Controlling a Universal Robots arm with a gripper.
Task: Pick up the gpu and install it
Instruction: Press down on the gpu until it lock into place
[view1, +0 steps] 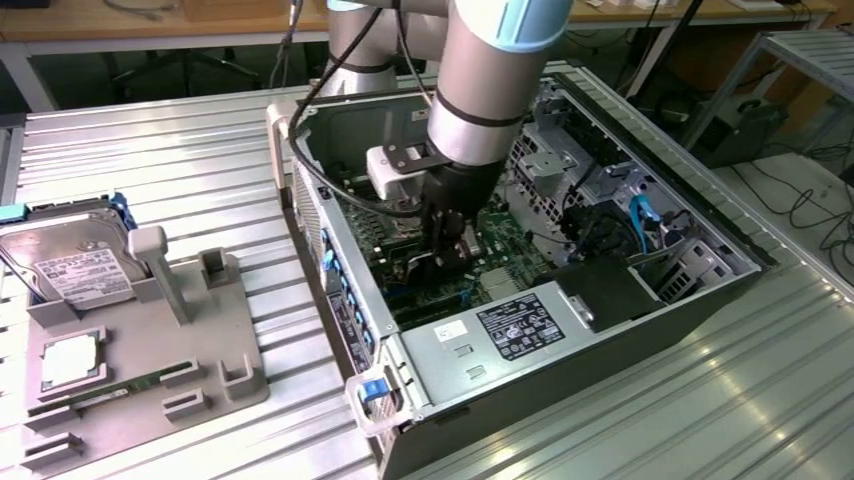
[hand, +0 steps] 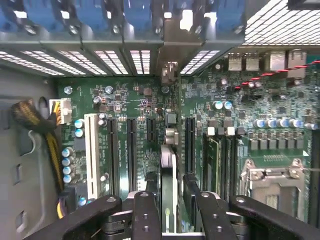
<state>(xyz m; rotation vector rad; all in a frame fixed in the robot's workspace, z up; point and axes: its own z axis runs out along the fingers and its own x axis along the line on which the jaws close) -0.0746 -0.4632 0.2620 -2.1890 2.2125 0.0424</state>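
the claw (hand: 167, 200) is clamped on the gpu (hand: 168, 175), held edge-on and upright just above the motherboard (hand: 140, 100) between its dark slots. beyond stand the case's rear vents. the open computer case (view1: 400, 350) lies on the desk (view1: 160, 150).

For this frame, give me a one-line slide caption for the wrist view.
Tool grips the gpu edge-on above the motherboard slots inside the open computer case.

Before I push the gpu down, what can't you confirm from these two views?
- gpu bottom edge and the slot it meets: wrist view, hidden behind the card itself.
- gpu in the exterior view: mostly hidden by the end effector and arm.
- gpu bracket end against the computer case rear wall: cannot tell in the wrist view.
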